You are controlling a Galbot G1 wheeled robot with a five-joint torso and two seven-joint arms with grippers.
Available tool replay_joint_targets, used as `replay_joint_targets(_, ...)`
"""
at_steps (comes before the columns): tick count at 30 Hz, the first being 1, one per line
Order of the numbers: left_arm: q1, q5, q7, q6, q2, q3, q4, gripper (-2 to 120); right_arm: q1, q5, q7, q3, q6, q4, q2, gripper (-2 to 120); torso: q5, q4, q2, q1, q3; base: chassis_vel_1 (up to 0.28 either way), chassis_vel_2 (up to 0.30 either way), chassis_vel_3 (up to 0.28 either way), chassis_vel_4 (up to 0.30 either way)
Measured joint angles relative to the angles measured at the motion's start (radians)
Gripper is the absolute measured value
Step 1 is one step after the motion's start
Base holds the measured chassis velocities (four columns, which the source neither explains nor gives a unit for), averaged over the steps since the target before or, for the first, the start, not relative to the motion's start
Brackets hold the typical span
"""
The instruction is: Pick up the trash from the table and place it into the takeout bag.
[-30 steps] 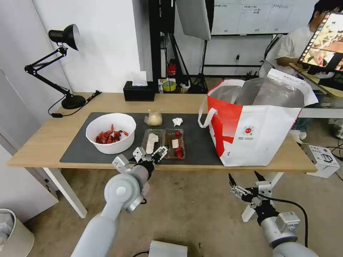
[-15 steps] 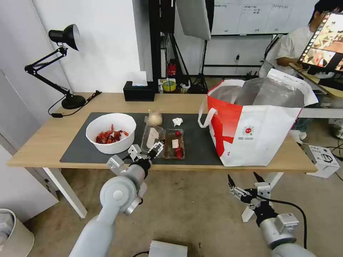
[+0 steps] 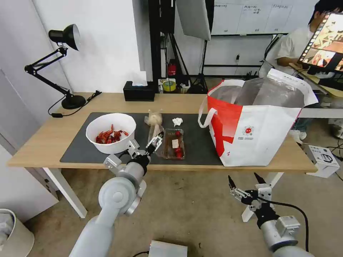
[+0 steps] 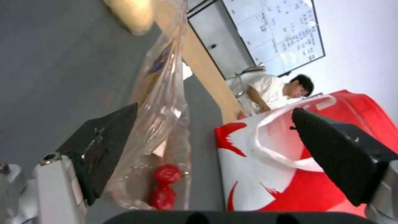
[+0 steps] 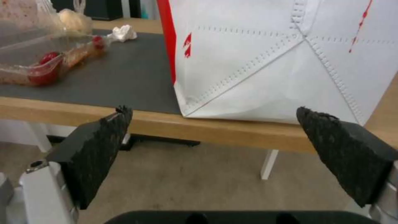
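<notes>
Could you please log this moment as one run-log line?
left end effector: open, lifting tray lid | right end effector: open, idle below table | takeout bag: upright

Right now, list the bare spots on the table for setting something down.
Free: wood left of the mat, between lamp base and white bowl; mat between clear tray and takeout bag. Crowded: around the tray, where the left gripper works.

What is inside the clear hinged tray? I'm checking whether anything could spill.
The clear hinged tray holds red scraps and a pale piece. Its raised lid, beside one of the left gripper fingers, blurs whatever lies behind it.
</notes>
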Motion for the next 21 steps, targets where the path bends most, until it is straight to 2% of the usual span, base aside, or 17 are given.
replay_joint_targets(8, -0.006, 0.015, 0.002, 0.002, -0.013, 0.034, -0.009, 100, -0.018, -0.003, -0.004, 0.014, 0.009, 0.016, 0.005, 100, 0.0001, 0.0, 0.0, 0.0, 0.0, 0.0, 0.0, 0.0, 0.0)
replay_joint_targets(13, -0.021, 0.047, 0.002, 0.007, -0.046, 0.088, 0.017, 100, -0.041, -0.003, -0.006, 0.036, 0.014, 0.037, 0.015, 100, 0.0001, 0.0, 0.0, 0.0, 0.0, 0.0, 0.0, 0.0, 0.0)
replay_joint_targets(18, -0.031, 0.075, 0.002, 0.016, -0.048, 0.116, 0.028, 100, -0.059, -0.004, -0.011, 0.049, 0.017, 0.053, 0.025, 100, 0.0001, 0.0, 0.0, 0.0, 0.0, 0.0, 0.0, 0.0, 0.0)
replay_joint_targets(21, -0.042, 0.126, 0.005, 0.04, -0.025, 0.136, 0.03, 100, -0.081, -0.034, 0.002, 0.062, 0.016, 0.068, 0.036, 100, 0.0001, -0.0001, 0.0, 0.0, 0.0, 0.0, 0.0, 0.0, 0.0)
